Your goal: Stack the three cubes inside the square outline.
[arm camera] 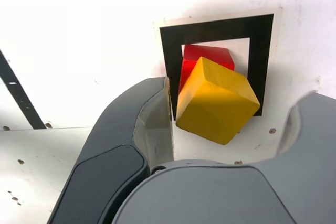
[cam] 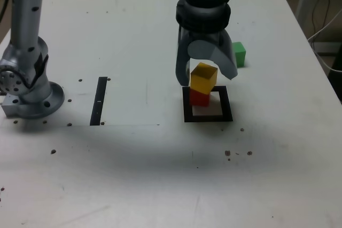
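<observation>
Pale and speckled with dark marks, the tabletop [cam: 133,174] stretched beneath the arm, with a thin black strip [cam: 98,101] lying toward the exterior view's left. A square black outline [cam: 226,102] was on that surface, and the red cube [cam: 200,97] sat inside it, toward the side nearer the strip. On top of the red cube was the yellow cube [cam: 203,78], turned at an angle to it (its corners did not line up with the red one's) and covering part of it in the wrist view.

The gripper [cam: 207,81] was spread wide around the yellow cube, one finger [arm camera: 157,124] close beside it and the other [arm camera: 299,129] well apart from it, with a strip of bare surface showing between. Whether the nearer finger touched the cube could not be told. The yellow cube therefore lay between the fingers but was not pinched by them.

Outside the outline, the green cube [cam: 239,54] rested on the tabletop, beyond the gripper and toward the exterior view's right, partly hidden by a finger.
</observation>
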Controlling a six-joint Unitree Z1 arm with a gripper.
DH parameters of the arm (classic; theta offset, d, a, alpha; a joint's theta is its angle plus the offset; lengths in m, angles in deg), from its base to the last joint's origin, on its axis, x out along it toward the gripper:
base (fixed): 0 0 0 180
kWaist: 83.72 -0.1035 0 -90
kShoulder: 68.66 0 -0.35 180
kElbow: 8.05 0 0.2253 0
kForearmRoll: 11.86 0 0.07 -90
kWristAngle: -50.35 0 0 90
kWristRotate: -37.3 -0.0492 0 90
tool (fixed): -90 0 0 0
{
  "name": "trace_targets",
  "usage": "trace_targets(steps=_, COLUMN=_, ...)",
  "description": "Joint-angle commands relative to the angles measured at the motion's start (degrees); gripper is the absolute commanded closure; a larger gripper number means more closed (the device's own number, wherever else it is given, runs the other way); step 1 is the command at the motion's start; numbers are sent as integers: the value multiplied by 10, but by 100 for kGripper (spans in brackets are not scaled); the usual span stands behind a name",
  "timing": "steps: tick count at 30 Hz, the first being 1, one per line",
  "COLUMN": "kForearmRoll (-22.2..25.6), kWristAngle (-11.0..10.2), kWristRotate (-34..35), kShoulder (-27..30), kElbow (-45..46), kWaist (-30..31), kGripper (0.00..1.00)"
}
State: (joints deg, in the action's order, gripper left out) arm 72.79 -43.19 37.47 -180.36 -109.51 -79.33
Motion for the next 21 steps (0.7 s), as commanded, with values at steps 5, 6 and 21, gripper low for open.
trace_targets(steps=5, kForearmRoll=34, kWristAngle=-11, kWristRotate=-18, kShoulder=8, kElbow=-19, kWaist=-10, kGripper=1)
trace_targets(steps=6, kForearmRoll=40, kWristAngle=-12, kWristRotate=-22, kShoulder=9, kElbow=-21, kWaist=-14, kGripper=1)
trace_targets(steps=21, kForearmRoll=68, kWristAngle=-32, kWristRotate=-84, kShoulder=24, kElbow=-59, kWaist=-47, kGripper=1)
